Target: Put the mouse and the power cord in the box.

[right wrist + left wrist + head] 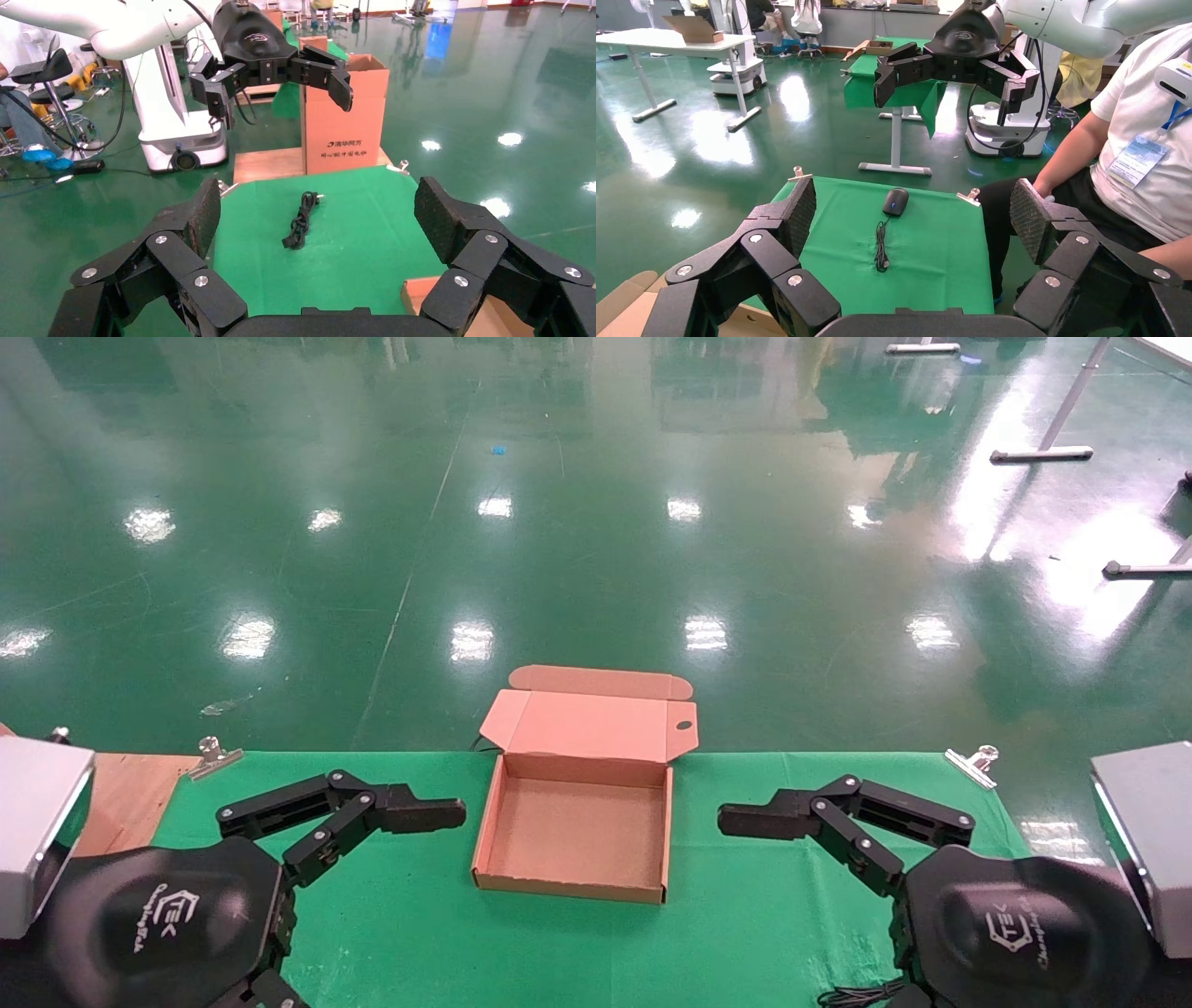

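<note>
Awaiting the first pick, both arms hover over the green cloth (764,915). Left gripper (916,217) stands spread and empty; the cord (301,220), a looped black cable, lies on cloth at the robot's left. Centre: the box (571,889), matte brown cardboard, open and empty. Right gripper (316,210) also spread, empty; the mouse (896,201), smooth oval, lies at the right. Next move likely calls for descent onto either item.

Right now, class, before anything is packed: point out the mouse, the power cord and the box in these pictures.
Mouse (896,201): left wrist view, on the middle of its black top shell.
Power cord (301,221): right wrist view, on the middle of the gathered loops.
Box (669,836): head view, on its right wall.
</note>
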